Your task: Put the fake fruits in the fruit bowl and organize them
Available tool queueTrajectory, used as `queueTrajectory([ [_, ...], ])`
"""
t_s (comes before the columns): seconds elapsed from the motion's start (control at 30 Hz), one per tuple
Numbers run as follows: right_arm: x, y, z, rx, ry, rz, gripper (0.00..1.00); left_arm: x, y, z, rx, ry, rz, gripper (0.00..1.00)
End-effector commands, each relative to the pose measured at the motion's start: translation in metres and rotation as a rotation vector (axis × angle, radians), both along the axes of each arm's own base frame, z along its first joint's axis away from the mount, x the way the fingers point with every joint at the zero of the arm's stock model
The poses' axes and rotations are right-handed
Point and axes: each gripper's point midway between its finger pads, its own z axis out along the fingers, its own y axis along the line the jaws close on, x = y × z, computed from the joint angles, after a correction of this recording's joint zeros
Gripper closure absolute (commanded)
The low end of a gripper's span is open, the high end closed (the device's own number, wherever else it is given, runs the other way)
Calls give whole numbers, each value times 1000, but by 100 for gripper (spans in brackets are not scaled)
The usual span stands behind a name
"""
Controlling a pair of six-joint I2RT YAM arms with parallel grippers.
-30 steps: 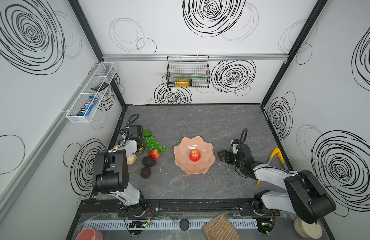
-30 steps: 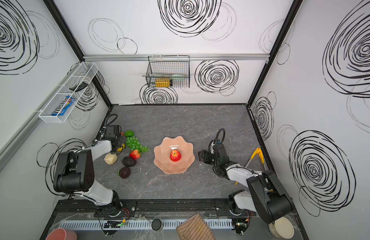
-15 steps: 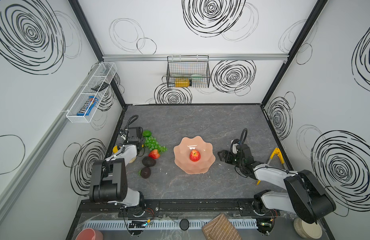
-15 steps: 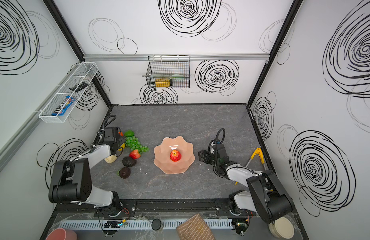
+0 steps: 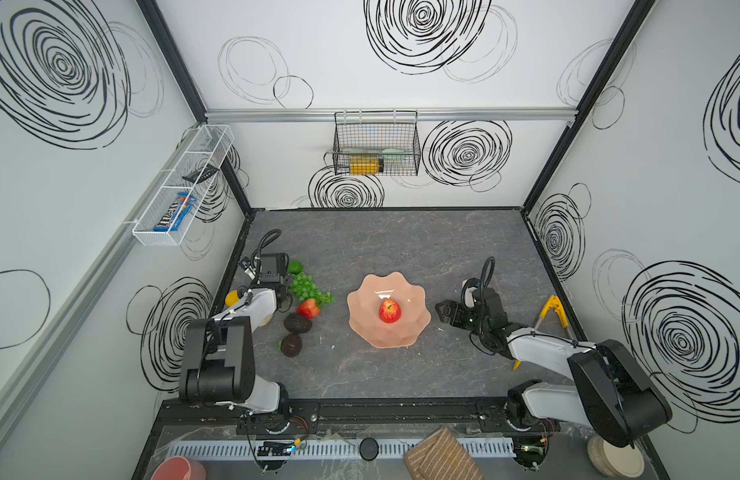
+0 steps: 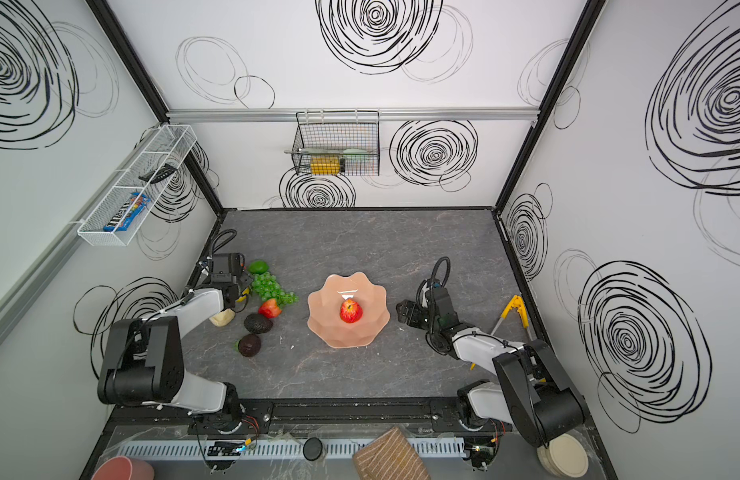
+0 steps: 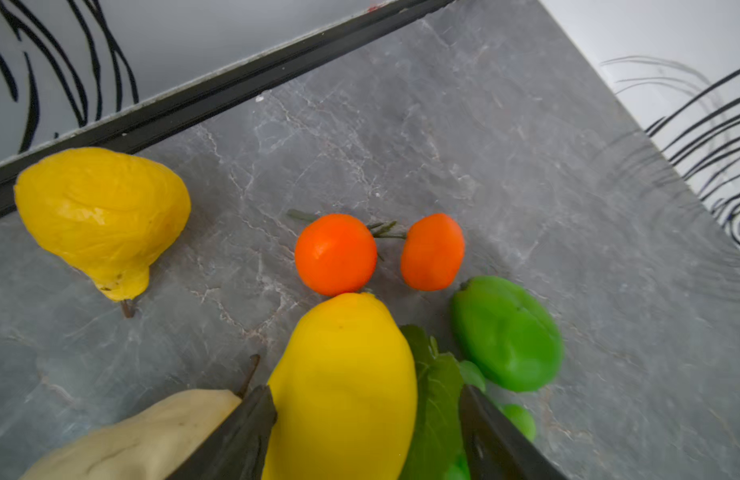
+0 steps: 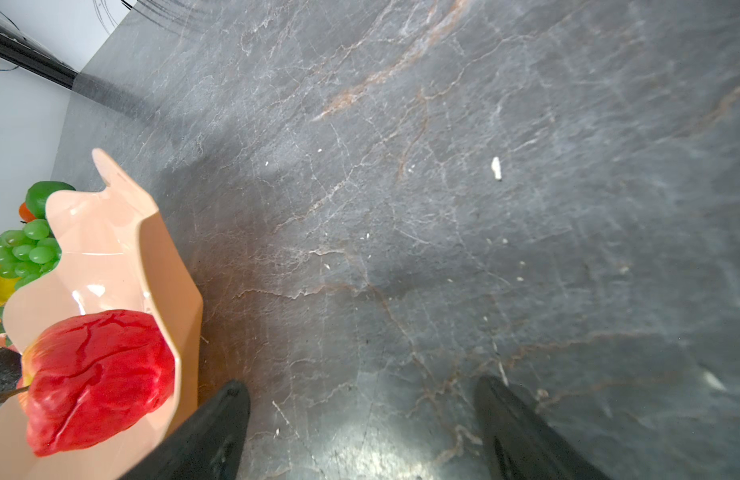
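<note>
Two dark fruits (image 5: 291, 345) lie nearest, at the bowl's (image 5: 362, 328) 8 o'clock. One peach (image 5: 308, 308), one grape bunch (image 5: 308, 286) and one lime (image 5: 294, 266) lie beyond. One apple (image 5: 389, 311) sits in the bowl, mid-desk (image 5: 380, 249). Astride one lemon (image 7: 343, 386) the left fingers (image 7: 243, 432) stand apart; two oranges (image 7: 335, 253) and one pear (image 7: 102, 216) lie past it. At the bowl's 3 o'clock the right fingers (image 8: 210, 432) are spread, empty.
</note>
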Motion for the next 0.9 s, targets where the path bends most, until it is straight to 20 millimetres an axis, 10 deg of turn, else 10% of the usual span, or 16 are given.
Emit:
queueTrajectory([
  [0.0,1,-4,-2,-11,18,-22,11,5,5,-3,-8,5,1,22],
  [0.87,1,-2,-5,-10,29,-16,11,12,-3,-32,-80,34,-48,22],
])
